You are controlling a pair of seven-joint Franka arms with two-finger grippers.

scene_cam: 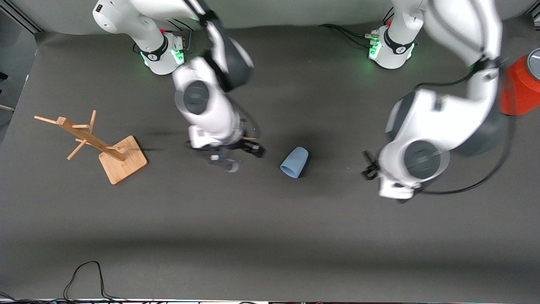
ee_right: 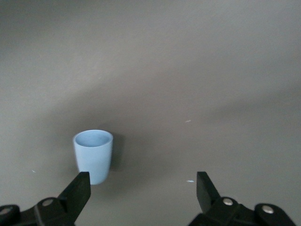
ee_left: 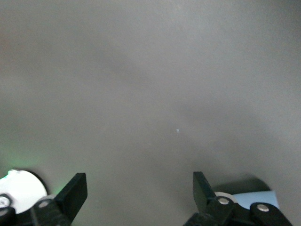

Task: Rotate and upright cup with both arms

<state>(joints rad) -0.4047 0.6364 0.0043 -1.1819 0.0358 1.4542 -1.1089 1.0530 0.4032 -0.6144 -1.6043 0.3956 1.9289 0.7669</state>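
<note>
Dark grey matting covers the table [scene_cam: 270, 236]. Near its middle a small light-blue cup [scene_cam: 295, 162] lies on its side, its open mouth turned toward the front camera, between the two arms.

The right gripper [scene_cam: 236, 155] hovers over the mat just beside the cup, toward the right arm's end of the table, its fingers spread wide and holding nothing. The left gripper [scene_cam: 370, 165] hangs near the cup toward the left arm's end, fingers likewise spread and empty.

A wooden peg stand [scene_cam: 95, 141] sits well apart from the cup, and an orange-red container [scene_cam: 521, 86] stands near the left arm's base.

Neither gripper touches the cup yet. A good approach would likely bring one gripper down squarely across the tapered wall, closing gently so the light plastic does not roll away.
</note>
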